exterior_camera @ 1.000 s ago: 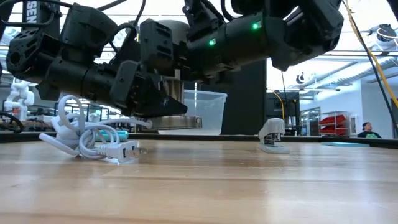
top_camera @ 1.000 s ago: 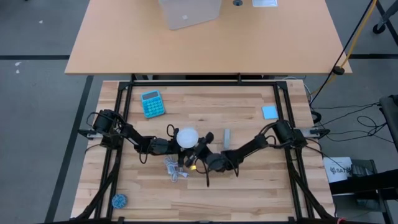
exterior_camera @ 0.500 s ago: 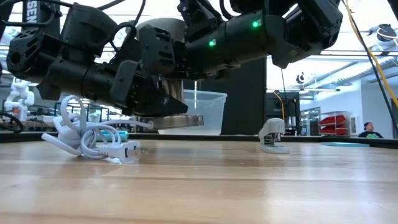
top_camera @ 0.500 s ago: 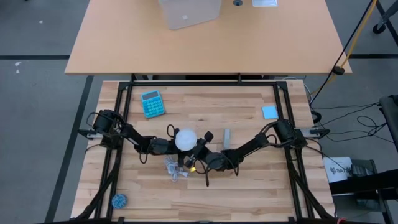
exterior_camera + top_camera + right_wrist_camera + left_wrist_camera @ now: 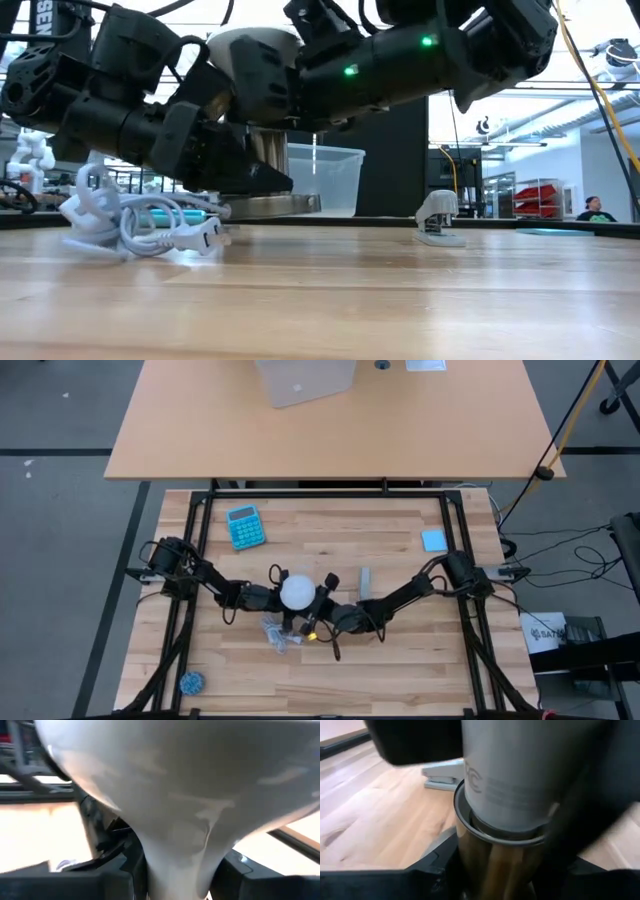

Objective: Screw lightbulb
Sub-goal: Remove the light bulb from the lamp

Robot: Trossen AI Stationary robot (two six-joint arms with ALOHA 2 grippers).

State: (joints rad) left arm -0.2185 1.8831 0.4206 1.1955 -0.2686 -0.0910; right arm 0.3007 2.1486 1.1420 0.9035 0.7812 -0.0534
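Observation:
The white lightbulb (image 5: 297,591) stands upright, dome up, with its neck (image 5: 505,795) set into a shiny metal socket (image 5: 268,158). The socket has a round disc foot (image 5: 272,205) just above the table, and its white cord (image 5: 273,634) lies coiled on the wood beside it. My left gripper (image 5: 275,598) comes in from the table's left and is shut on the socket. My right gripper (image 5: 312,606) comes in from the right and is shut on the bulb above it. My left gripper pinches the socket's metal barrel (image 5: 492,862) between its two fingers, just below the rim where the bulb enters. The fingers come in nearly level from the table's left. The socket stands about upright; whether its foot touches the table I cannot tell. My right gripper pinches the bulb's narrow white neck (image 5: 177,865) between its two fingers, below the flaring cone. The fingers come in level from the table's right and lie across the neck. The bulb stands upright in the socket, dome up.
A teal calculator (image 5: 245,526) lies at the far left and a blue pad (image 5: 434,540) at the far right. A grey stapler (image 5: 438,220) sits right of the bulb, with a clear bin (image 5: 330,178) behind. A small blue object (image 5: 191,682) lies near the front left corner.
My right wrist has rolled about the bulb. Bulb and socket have shifted a little toward the table's near edge, and the socket's foot has tipped slightly. The cord's coil has shifted at most slightly toward the left.

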